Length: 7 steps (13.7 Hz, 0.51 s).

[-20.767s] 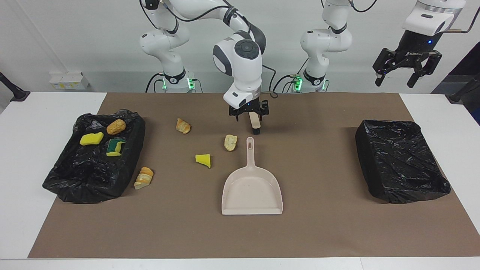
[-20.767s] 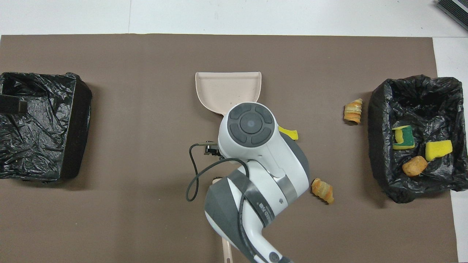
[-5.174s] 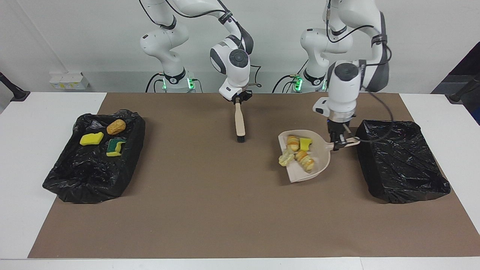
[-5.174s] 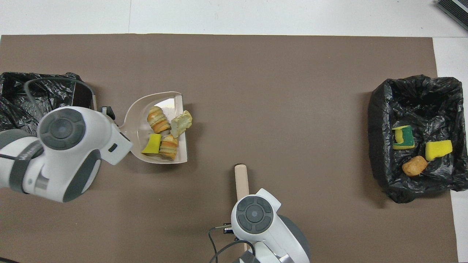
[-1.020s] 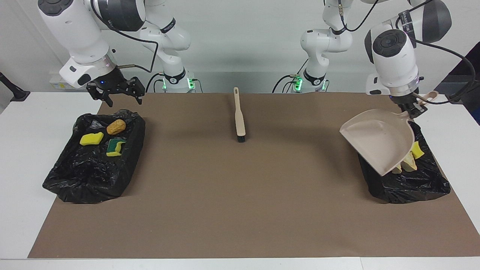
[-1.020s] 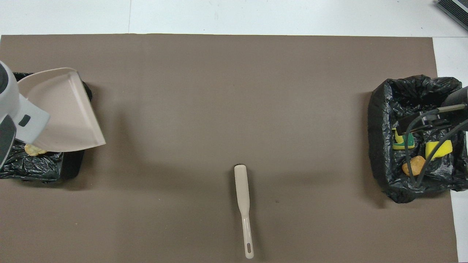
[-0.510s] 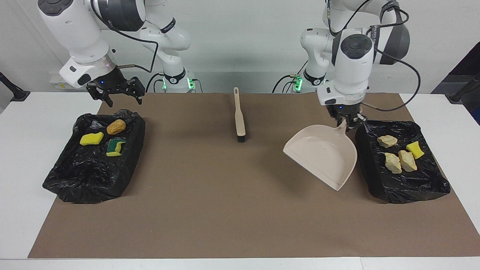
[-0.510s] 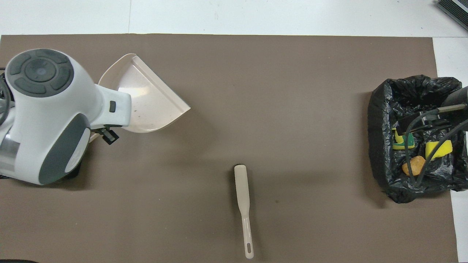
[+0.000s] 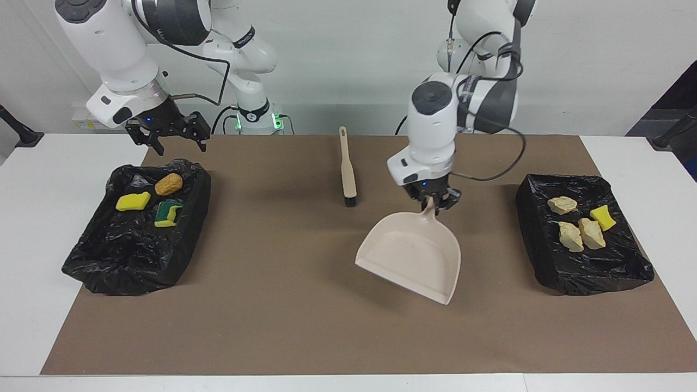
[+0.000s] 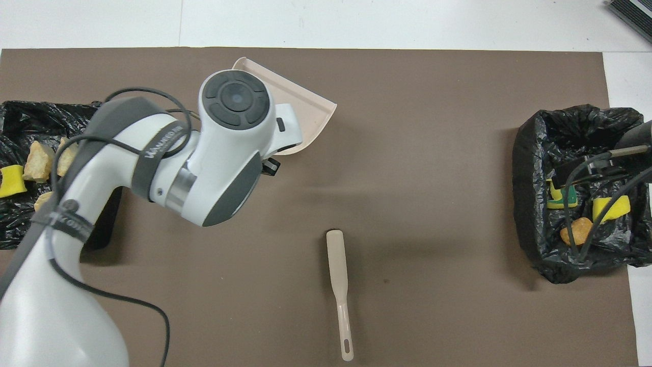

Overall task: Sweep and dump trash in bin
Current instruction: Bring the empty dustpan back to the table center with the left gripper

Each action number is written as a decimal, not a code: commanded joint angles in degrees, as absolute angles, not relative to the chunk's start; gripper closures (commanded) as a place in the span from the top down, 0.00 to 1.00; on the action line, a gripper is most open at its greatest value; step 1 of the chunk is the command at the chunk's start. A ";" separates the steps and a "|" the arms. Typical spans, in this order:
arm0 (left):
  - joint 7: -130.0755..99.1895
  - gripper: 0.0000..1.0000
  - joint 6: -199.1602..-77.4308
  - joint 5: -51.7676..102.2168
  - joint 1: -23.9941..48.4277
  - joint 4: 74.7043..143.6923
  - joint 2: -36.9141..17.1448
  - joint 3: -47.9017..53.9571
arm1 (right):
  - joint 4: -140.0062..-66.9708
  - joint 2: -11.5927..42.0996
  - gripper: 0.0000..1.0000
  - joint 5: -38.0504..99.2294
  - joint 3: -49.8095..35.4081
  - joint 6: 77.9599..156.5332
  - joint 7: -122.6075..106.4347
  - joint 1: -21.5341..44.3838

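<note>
Trash [image 9: 580, 220] lies in the bin [image 9: 588, 275] at the table's three o'clock end — more in the nine o'clock bin [image 9: 109, 261]. Left gripper [image 9: 434, 203] clamps the empty dustpan [image 9: 411, 256] handle over the mat; right gripper [image 9: 173, 135], fingers apart, waits above the three o'clock bin.

From overhead, the left arm [image 10: 214, 153] hides most of the dustpan [image 10: 300, 109]. The picture's edge cuts off one bin [image 10: 15, 229].

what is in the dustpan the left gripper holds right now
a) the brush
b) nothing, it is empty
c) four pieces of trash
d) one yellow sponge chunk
b: the dustpan, held by its handle in the left gripper, shows a bare inside, and four pieces of trash lie in the bin at the left arm's end of the table.
</note>
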<state>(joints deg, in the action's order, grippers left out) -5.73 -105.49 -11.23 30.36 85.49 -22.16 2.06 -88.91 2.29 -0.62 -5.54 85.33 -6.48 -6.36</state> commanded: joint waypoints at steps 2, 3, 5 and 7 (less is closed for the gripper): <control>-12.64 0.00 -108.10 -8.54 34.35 82.88 -25.13 0.97 | -87.54 2.99 1.00 0.62 -5.89 84.11 -5.80 -6.94; -14.22 0.00 -109.32 -8.09 35.58 83.14 -25.22 0.97 | -87.54 2.99 1.00 0.62 -5.89 84.11 -5.80 -6.86; -15.90 0.00 -110.65 -6.25 35.68 82.45 -26.97 0.88 | -87.54 2.99 1.00 0.62 -5.89 84.11 -5.80 -6.86; -18.18 0.00 -109.78 -6.24 36.12 77.64 -32.23 0.79 | -87.54 2.99 1.00 0.62 -5.89 84.11 -5.80 -6.86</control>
<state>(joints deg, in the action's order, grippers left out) -16.03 -110.10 -7.43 35.16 83.97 -26.27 2.02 -88.91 2.29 -0.62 -5.54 85.33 -6.48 -6.36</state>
